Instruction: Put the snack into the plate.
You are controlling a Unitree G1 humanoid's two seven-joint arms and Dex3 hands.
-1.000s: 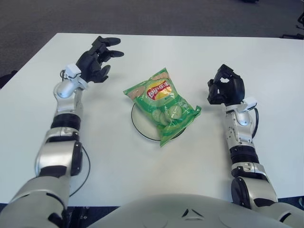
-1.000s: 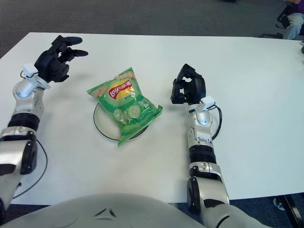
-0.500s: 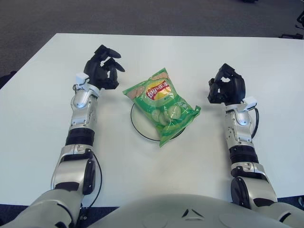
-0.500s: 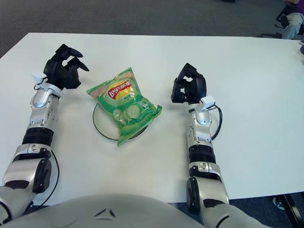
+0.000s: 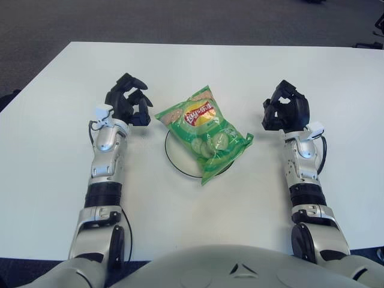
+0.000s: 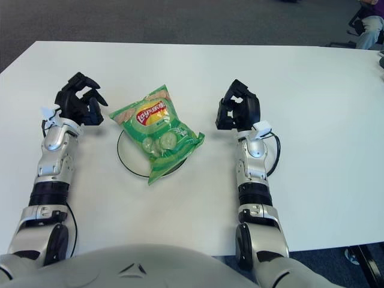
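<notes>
White table (image 5: 252, 66) on a dark carpeted floor. The bag (image 5: 204, 132) lies across the plate (image 5: 174, 162), its corners overhanging the rim; the placement looks done. The left hand (image 5: 127, 101), a second ago raised and spread farther up the table, has drawn back and down to just left of the bag, apart from it, fingers loosely curled and holding nothing. The right hand (image 5: 286, 113) is unchanged, near the bag's right side, fingers curled, empty. The withdrawal suggests release is complete.
</notes>
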